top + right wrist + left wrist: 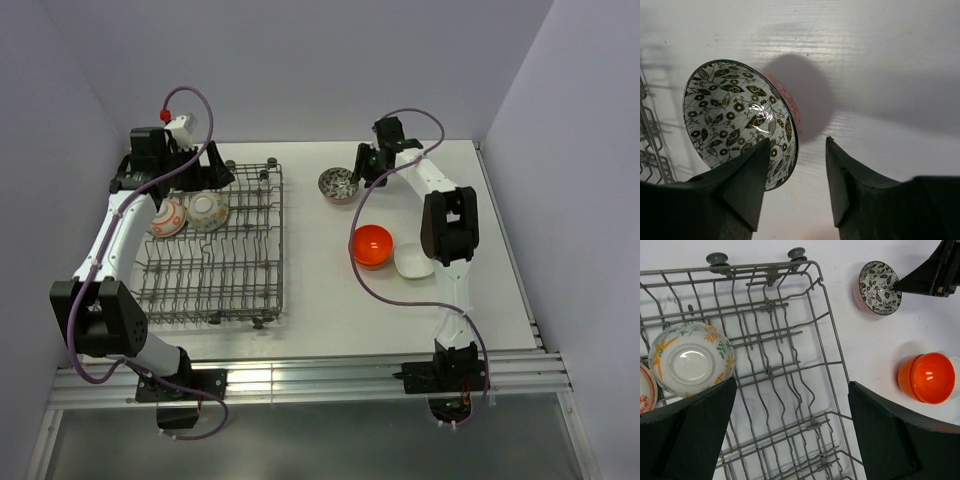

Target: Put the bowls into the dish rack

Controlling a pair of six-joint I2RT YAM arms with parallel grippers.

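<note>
Standing here watching the two-arm rig, here's how things sit. The dish rack (240, 270) is on the left half of the table (320, 310), and two bowls are in its far-left corner, side by side: a floral bowl (690, 357) with green and orange flowers, turned so its foot faces up toward the wrist camera, and a red-patterned bowl (167, 217) just to its left. The rest of the rack's tines are bare wire.

The left gripper (792, 382) hangs over that far end of the rack with its jaws spread as wide as they go, holding nothing.

The action is on the right. The leaf-patterned bowl (740, 120), black-and-white leaves inside and reddish outside, sits on the table off the rack's far-right corner. The right gripper (798, 142) is down at it, jaws apart and straddling the rim. One finger (747, 190) is over the inside and the other is outside. From the wrist view there's a sliver of table between the rim and the outer finger, so I don't think it's pinched, though the angle isn't great.

Nearer the arms, an orange bowl (372, 245) sits on the table, with a white bowl (413, 260) right up against its right side.
</note>
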